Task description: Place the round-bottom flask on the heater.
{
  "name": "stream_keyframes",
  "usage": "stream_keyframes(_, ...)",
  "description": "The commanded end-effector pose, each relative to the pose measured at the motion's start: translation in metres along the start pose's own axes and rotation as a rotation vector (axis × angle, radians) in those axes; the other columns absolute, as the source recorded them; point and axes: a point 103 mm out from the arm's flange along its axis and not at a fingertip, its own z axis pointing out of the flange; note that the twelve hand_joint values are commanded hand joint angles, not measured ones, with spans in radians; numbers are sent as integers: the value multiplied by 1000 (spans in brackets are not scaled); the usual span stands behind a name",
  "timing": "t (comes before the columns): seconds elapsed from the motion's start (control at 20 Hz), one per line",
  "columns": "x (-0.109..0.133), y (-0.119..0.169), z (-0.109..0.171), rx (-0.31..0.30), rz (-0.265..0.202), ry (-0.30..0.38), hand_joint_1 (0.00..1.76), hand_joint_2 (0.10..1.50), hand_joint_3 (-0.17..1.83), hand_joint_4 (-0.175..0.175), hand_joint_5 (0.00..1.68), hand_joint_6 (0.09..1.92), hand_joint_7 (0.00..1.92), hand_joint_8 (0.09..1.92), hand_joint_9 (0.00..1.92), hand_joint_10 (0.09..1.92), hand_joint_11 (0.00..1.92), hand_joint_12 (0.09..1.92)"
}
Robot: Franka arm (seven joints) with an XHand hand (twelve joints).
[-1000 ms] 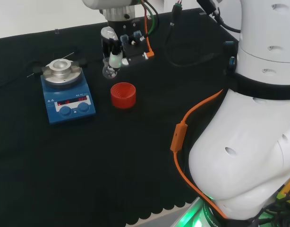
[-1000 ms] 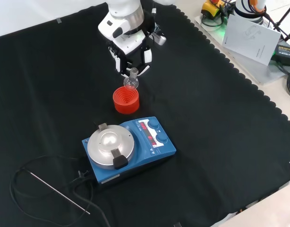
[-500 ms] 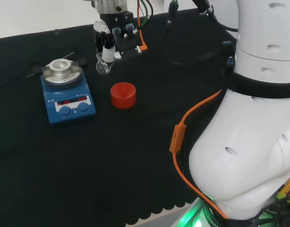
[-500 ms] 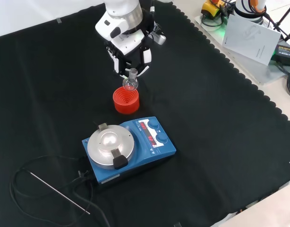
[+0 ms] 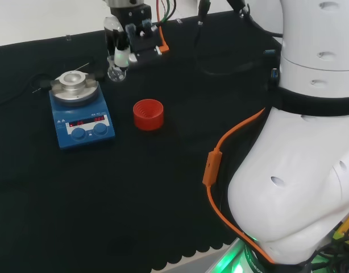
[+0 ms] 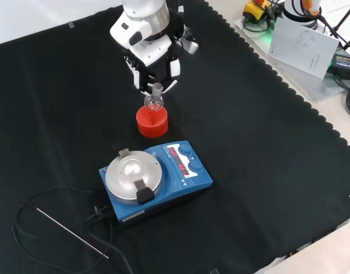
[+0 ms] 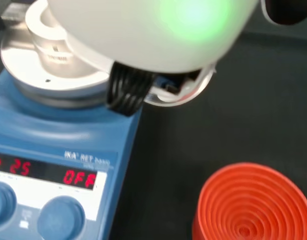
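Items, head view, left to right.

Heater point(image 5: 80, 111): blue body, round metal top plate point(image 5: 74, 86), two knobs at the front, cable and thin probe trailing off its left. Plate bare, ready to receive.

Round-bottom flask point(image 5: 116, 73): small, clear glass, bulb down and neck up, carried in the air just right of the heater's plate and a little above it; in the front view it hangs over the red stand. Judged light, rigid, brittle and smooth-walled, so likely to slip and to chip on metal. The round base will not stand by itself; it probably needs the plate's central hollow to seat it. Best held by the neck, as now.

Hand point(image 5: 124, 42): black and white fingers curled round the flask's neck from above, pinching it.

Red ribbed stand point(image 5: 148, 114): on the cloth, unoccupied, well right of the heater.

Black cloth point(image 5: 163, 199): covers the bench.
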Motion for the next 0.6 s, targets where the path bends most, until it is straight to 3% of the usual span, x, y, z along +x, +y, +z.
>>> stream_keyframes(0.05,18,13,-18,-9,-33,-7,1342,363,1116,-175,1284,764,1529,598,1728,338,1586,846)
stream_keyframes(0.6,36,31,-34,-18,-71,-20,1343,360,1120,-175,1285,764,1531,597,1731,332,1596,839)
